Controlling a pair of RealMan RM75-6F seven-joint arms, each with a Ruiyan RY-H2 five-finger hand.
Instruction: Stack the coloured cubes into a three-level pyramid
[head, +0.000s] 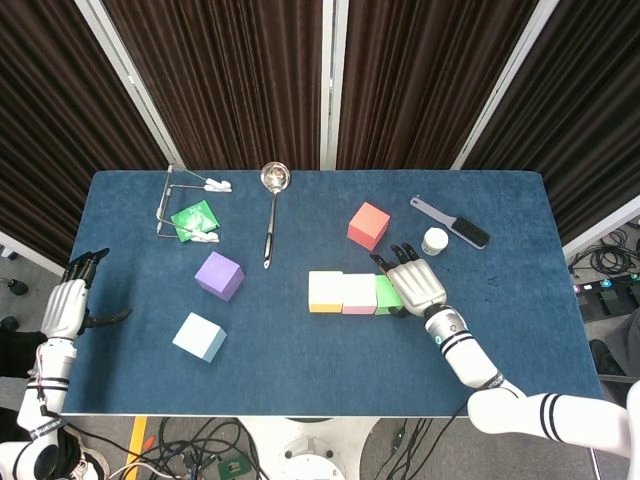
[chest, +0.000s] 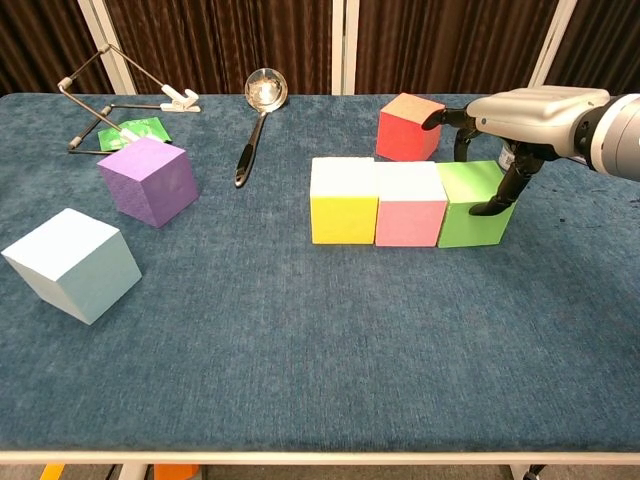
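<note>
A yellow cube (head: 326, 291) (chest: 343, 200), a pink cube (head: 359, 293) (chest: 407, 204) and a green cube (head: 384, 295) (chest: 462, 215) stand side by side in a row on the blue table. My right hand (head: 418, 285) (chest: 530, 110) lies over the green cube, with fingers behind it and the thumb on its right face, pushing it left. Just behind the row sits a red cube (head: 368, 225) (chest: 408, 126). A purple cube (head: 219, 275) (chest: 148, 180) and a light blue cube (head: 199, 336) (chest: 70, 263) sit to the left. My left hand (head: 66, 303) hangs off the table's left edge, fingers apart and empty.
A metal ladle (head: 272, 200) (chest: 255, 120) lies at the back centre. A wire rack (head: 185, 205) (chest: 110, 105) with a green packet (head: 192, 218) is at the back left. A brush (head: 450, 222) and a small white jar (head: 434, 241) lie behind my right hand.
</note>
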